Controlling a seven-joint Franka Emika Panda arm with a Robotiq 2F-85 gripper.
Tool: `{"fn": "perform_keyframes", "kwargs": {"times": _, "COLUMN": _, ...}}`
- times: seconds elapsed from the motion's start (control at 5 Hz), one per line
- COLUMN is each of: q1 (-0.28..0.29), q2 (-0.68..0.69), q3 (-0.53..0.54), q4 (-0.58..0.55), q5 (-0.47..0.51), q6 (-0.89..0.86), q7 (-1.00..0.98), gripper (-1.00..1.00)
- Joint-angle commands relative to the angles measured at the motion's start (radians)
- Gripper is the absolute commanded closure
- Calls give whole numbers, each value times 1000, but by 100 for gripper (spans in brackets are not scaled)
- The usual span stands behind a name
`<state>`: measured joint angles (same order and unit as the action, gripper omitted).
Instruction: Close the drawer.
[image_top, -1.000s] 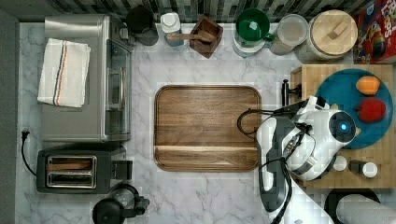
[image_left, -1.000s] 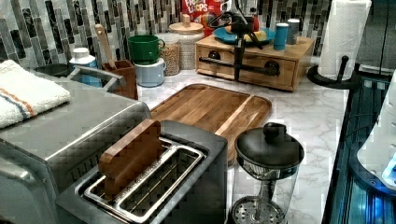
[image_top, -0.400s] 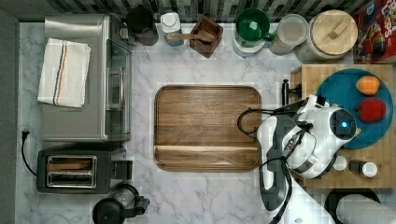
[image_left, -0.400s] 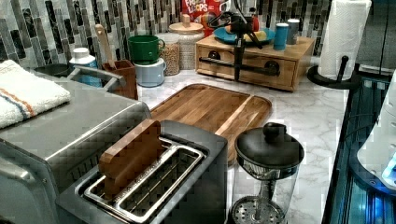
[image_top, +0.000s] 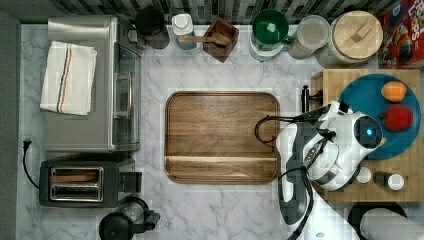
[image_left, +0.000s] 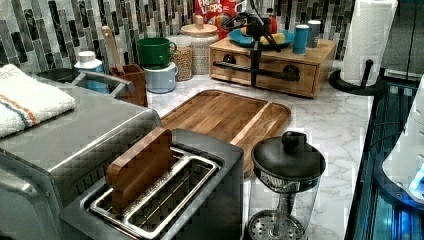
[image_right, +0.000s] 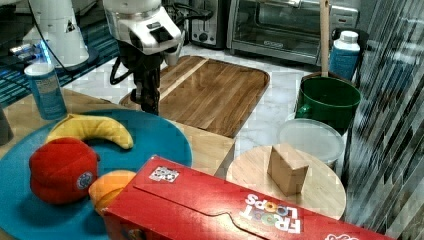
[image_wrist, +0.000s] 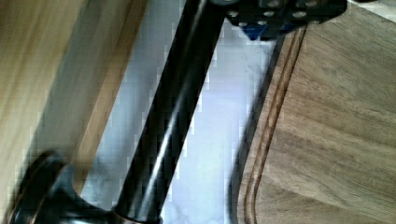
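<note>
Pressing at the drawer's (image_left: 265, 70) black bar handle (image_wrist: 173, 116), the pincer (image_left: 256, 47) is finishing the push; it is nearly shut.

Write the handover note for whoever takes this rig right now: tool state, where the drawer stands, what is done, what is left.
Tool: hangs at the front of the bamboo box, right at the black bar handle; its fingers are nearly shut.
Drawer: in the left view its front looks flush with the box face, handle bar running across it. The wrist view shows the handle close up, over a strip of marble counter beside the wooden tray.
Done: drawer appears pushed in, or nearly so.
Left: confirm that it is fully seated, then back the tool away from the handle.
</note>
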<state>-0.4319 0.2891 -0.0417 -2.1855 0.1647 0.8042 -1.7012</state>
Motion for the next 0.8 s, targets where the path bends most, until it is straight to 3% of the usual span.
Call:
{"fn": "perform_keyframes", "kwargs": {"times": 0.2, "q1": -89, "q2": 28, "q3": -106, "q4": 135, "q5": -28, "q6": 64, "q7": 31, "gripper": 100}}
{"fn": "perform_keyframes", "kwargs": {"times": 0.8, "q1": -78, "q2": 28, "q3": -117, "q4": 135, "q5": -22, "q6": 64, "q7": 28, "gripper": 100}}
